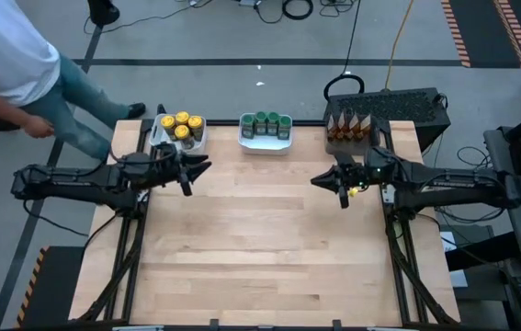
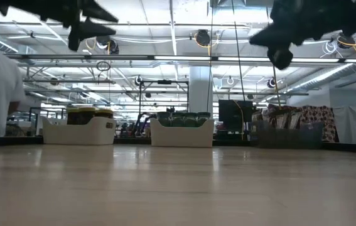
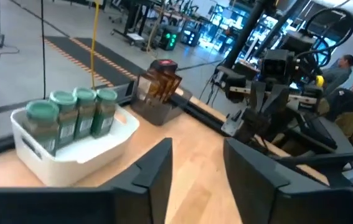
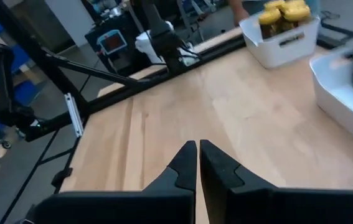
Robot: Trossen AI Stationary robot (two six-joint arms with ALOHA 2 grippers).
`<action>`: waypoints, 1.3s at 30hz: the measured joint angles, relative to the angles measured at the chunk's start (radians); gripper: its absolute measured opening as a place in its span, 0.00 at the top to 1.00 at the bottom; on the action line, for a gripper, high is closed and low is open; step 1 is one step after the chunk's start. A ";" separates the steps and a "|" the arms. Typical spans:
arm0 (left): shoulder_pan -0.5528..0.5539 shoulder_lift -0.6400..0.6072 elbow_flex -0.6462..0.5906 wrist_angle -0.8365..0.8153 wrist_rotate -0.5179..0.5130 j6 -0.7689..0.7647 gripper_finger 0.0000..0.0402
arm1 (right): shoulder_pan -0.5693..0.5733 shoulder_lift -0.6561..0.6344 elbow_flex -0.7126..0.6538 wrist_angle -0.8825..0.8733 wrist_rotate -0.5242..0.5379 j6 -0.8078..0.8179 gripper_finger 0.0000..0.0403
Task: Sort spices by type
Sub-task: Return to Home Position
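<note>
Yellow-lidded jars (image 1: 185, 126) stand in a white tray at the table's far left. Green-lidded jars (image 1: 266, 124) fill a white tray (image 1: 266, 144) at the far middle. Brown-orange pointed packets (image 1: 349, 126) sit in a dark container at the far right. My left gripper (image 1: 203, 167) hovers open above the table, just near of the yellow-lid tray, pointing right. My right gripper (image 1: 316, 180) hovers shut near of the packets, pointing left. Both hang well above the tabletop in the low view, holding nothing.
A person in a white shirt and jeans (image 1: 21, 74) stands beyond the table's far left corner. A dark box (image 1: 398, 106) sits behind the packets. Bare wood (image 1: 260, 248) stretches over the table's middle and near half.
</note>
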 joint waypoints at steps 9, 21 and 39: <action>0.000 -0.179 -0.263 0.238 0.027 -0.082 0.81 | -0.008 -0.104 -0.189 0.121 0.024 0.099 1.00; 0.000 -0.315 -0.402 0.217 0.055 -0.159 0.98 | -0.009 -0.192 -0.248 0.120 0.079 0.093 1.00; 0.000 -0.626 -0.489 0.043 0.077 -0.160 0.98 | -0.022 -0.334 -0.387 0.225 0.077 0.116 1.00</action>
